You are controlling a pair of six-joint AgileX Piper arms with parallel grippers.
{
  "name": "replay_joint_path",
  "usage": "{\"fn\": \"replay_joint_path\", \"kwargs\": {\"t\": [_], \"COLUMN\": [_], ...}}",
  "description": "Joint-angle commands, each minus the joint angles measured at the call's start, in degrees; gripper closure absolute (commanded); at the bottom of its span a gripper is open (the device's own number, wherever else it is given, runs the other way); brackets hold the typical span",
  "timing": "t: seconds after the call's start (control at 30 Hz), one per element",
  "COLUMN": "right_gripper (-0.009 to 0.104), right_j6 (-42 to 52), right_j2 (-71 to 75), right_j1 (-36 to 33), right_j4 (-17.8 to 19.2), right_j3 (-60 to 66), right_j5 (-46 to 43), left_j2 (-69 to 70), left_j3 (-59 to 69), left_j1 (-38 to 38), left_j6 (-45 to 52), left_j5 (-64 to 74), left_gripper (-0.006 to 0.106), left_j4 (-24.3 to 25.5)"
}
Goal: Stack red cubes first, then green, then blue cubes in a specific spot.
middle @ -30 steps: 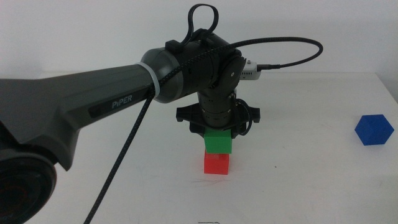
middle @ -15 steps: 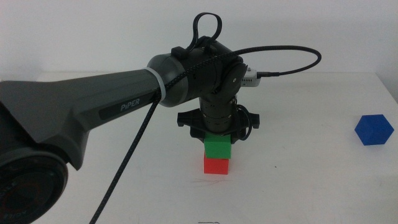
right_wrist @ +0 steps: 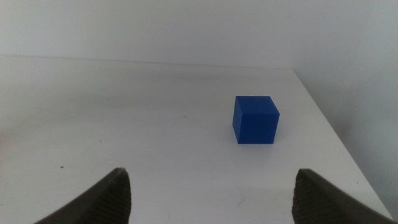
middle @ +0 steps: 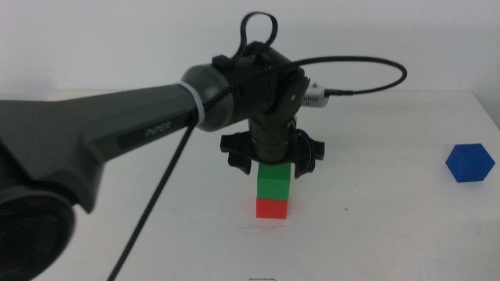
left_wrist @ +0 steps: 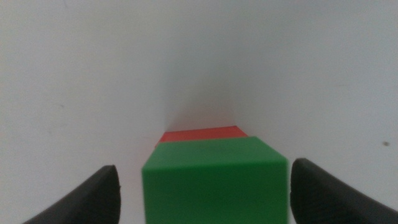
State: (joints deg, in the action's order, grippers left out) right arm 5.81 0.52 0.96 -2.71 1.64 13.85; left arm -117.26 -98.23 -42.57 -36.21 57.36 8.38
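Progress: two of three layers are placed. The red cube (middle: 272,208) sits on the white bench (middle: 375,195) near the middle of the middle view, and the green cube (middle: 274,181) rests squarely on top of it.

The left hand (middle: 269,160) is positioned directly over the stack. In the left wrist view its jaws are spread wide, with a clear gap only to the left of the green cube and the right jaw close beside it, so nothing is gripped and the green cube is judged released. Whether the stack sits on the intended spot cannot be confirmed; no marking is visible under it from these angles.

Remaining: the blue cube (middle: 470,162) lies alone near the bench's right edge, well apart from the stack, untouched. The right hand (right_wrist: 208,193) is out of the middle view; in its wrist view the jaws are parted and empty, with the blue cube ahead of them, not between them.

Outstanding steps, as judged: blue cube to be picked up and set on the green.
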Motion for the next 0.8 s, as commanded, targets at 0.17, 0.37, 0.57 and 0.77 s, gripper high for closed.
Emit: {"fn": "replay_joint_path", "kwargs": {"t": [0.17, 0.37, 0.57, 0.77], "right_gripper": [0.028, 0.028, 0.028, 0.028], "right_j6": [0.2, 0.2, 0.2, 0.2], "right_j2": [0.2, 0.2, 0.2, 0.2], "right_j1": [0.0, 0.0, 0.0, 0.0], "right_j4": [0.7, 0.7, 0.7, 0.7], "right_j3": [-1.0, -1.0, -1.0, -1.0], "right_j5": [-4.1, -4.1, -4.1, -4.1], "left_j2": [13.9, 27.1, 43.4, 65.4], "left_j3": [-1.6, -1.3, 8.8, 28.3], "left_j1": [0.1, 2.2, 7.0, 11.9], "left_j6": [8.0, 18.1, 31.3, 36.2], "left_j5": [1.8, 4.7, 1.3, -14.4], "left_gripper": [0.007, 0.007, 0.007, 0.007], "left_j4": [-0.1, 0.2, -6.1, -15.6]}}
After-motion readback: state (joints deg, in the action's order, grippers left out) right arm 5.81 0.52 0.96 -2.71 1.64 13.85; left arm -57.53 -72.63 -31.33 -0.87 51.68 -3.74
